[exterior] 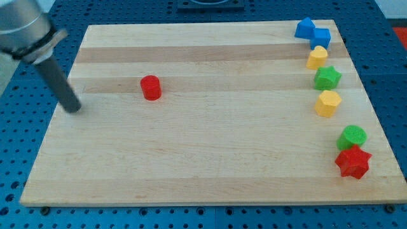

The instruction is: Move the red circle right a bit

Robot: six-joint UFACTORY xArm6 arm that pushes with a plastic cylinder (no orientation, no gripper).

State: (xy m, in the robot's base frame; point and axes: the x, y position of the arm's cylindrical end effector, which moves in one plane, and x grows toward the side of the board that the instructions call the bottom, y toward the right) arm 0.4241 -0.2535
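Note:
The red circle (pixel 151 87), a short red cylinder, stands on the wooden board (pixel 203 159) at the upper left of the middle. My tip (pixel 75 108) rests on the board near its left edge, to the left of the red circle and slightly lower, well apart from it. The dark rod slants up to the view's top left corner.
Down the board's right side stand a blue block (pixel 305 27), a blue cube (pixel 320 36), a yellow block (pixel 317 57), a green star (pixel 327 77), a yellow hexagon (pixel 328 103), a green circle (pixel 351 137) and a red star (pixel 353 162).

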